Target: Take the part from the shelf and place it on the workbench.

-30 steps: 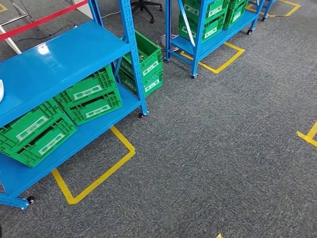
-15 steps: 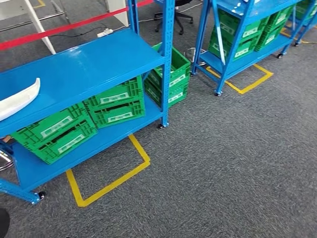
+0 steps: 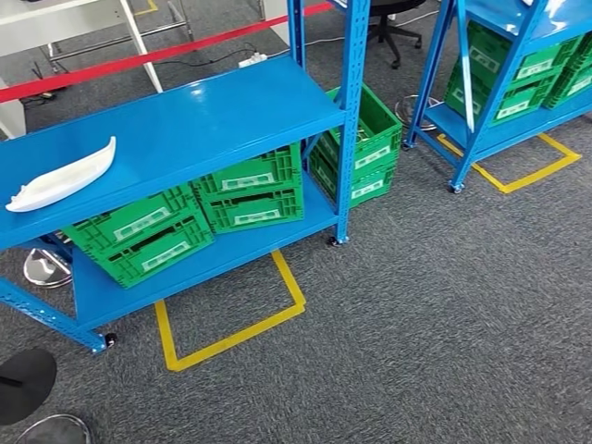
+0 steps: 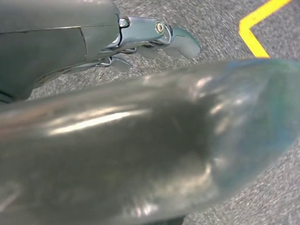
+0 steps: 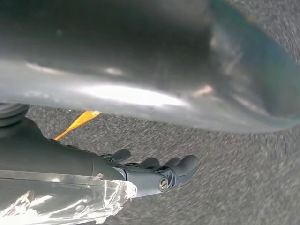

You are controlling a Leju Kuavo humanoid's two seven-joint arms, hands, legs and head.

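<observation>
One white part (image 3: 63, 176) on blue shelf (image 3: 209, 116), four green crates (image 3: 252, 190) below, both hands (image 4: 155, 37) empty, fingers apart.

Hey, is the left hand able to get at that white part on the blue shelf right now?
Probably not yet. The left hand hangs over the carpet, holding nothing, while the white part lies uncovered on the blue shelf.

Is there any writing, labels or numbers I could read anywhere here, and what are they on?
None can be read.
White label strips on the green crates under the blue shelf: too small and blurred to read.
White labels on the crates in the second rack: also unreadable.
The white part on the shelf shows no writing.
The yellow floor tape and red strip are plain markings, without text.
</observation>
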